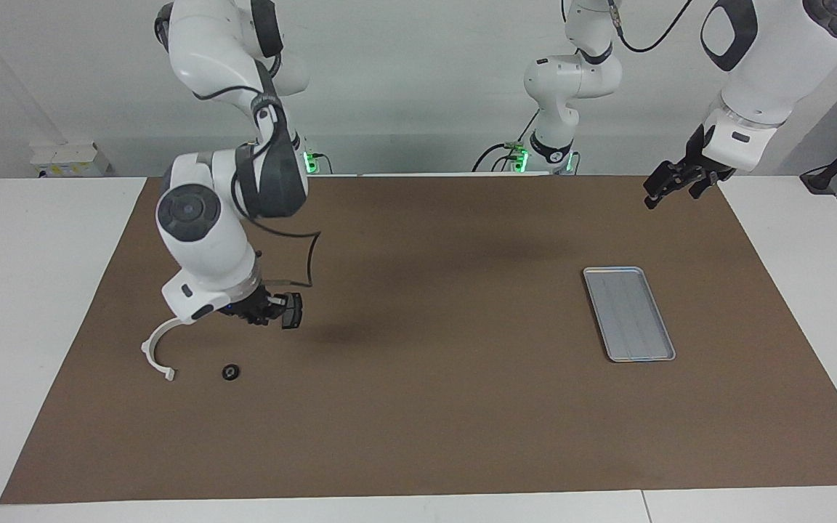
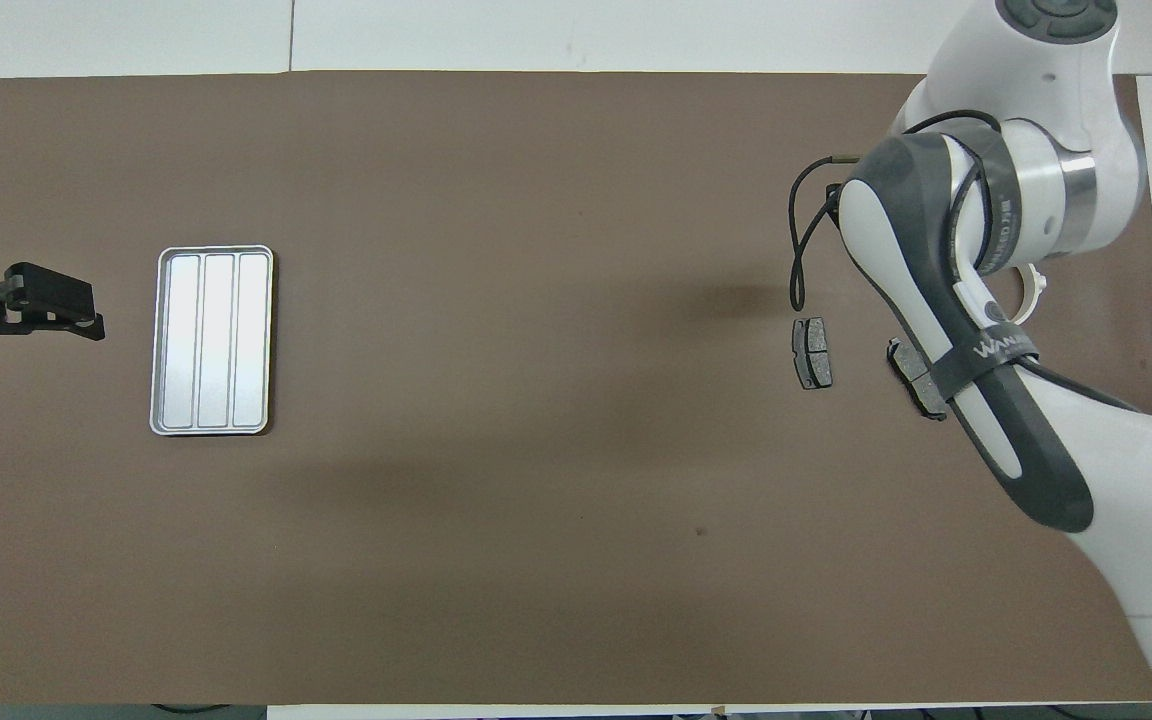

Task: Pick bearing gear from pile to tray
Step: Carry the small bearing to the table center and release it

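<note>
The pile lies at the right arm's end of the mat. It holds a white curved arc (image 1: pixel 156 352), a small black round piece (image 1: pixel 230 372) and a dark grey brake pad (image 1: pixel 292 310). The overhead view shows that pad (image 2: pixel 813 352), a second pad (image 2: pixel 914 378) half under the arm, and a bit of the arc (image 2: pixel 1036 288). My right gripper (image 1: pixel 264 314) is raised over the mat; the arm hides it from above. The silver-grey tray (image 1: pixel 628 314) (image 2: pixel 213 340) lies empty toward the left arm's end. My left gripper (image 1: pixel 671 190) (image 2: pixel 36 312) waits open, raised.
A brown mat (image 1: pixel 426 407) covers the table, with bare white table (image 1: pixel 33 290) at both ends. A black cable (image 1: pixel 308 254) loops off the right arm's wrist above the pile. The round piece is hidden under the right arm in the overhead view.
</note>
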Controlling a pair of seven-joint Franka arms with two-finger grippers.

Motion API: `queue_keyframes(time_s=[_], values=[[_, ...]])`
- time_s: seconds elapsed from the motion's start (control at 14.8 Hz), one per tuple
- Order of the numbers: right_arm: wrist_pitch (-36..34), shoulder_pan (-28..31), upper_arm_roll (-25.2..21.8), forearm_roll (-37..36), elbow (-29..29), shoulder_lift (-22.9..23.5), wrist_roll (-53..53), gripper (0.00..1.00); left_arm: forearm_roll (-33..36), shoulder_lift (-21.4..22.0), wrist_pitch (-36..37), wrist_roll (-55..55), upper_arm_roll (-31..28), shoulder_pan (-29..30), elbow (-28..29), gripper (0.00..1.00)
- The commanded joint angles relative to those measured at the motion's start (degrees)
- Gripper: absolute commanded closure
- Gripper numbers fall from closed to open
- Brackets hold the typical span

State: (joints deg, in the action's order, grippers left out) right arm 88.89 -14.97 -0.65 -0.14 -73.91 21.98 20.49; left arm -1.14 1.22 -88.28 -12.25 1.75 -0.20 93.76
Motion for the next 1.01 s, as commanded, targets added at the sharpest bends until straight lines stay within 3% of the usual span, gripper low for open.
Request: queue_keyframes(time_s=[0.0, 0.2, 0.34, 0.54, 0.74, 0.95], values=[[-1.44, -6.71, -0.06, 2.68, -0.63, -2.64, 14.86, 1.0, -0.27, 0.36, 0.47, 0.47, 0.01, 0.03, 0.37, 0.0], [2.58, -15.15, -0.06, 4.88, -0.8, -2.91, 37.27, 1.0, -0.27, 0.36, 0.47, 0.47, 0.01, 0.03, 0.37, 0.0], [5.57, -19.02, 0.47, 5.06, -1.15, -2.13, 45.56, 1.0, -0.27, 0.36, 0.47, 0.47, 0.01, 0.03, 0.37, 0.0], [11.37, -23.16, 0.47, 4.88, -1.77, 1.73, 53.75, 1.0, -0.27, 0.36, 0.47, 0.47, 0.01, 0.03, 0.37, 0.0], [19.63, -24.48, 0.47, 4.79, -6.94, 3.41, 56.4, 1.0, -0.36, 0.36, 0.47, 0.47, 0.01, 0.03, 0.37, 0.0], [25.07, -27.56, 0.29, 2.87, -6.69, 9.72, 61.05, 1.0, -0.36, 0.36, 0.47, 0.47, 0.01, 0.03, 0.37, 0.0]])
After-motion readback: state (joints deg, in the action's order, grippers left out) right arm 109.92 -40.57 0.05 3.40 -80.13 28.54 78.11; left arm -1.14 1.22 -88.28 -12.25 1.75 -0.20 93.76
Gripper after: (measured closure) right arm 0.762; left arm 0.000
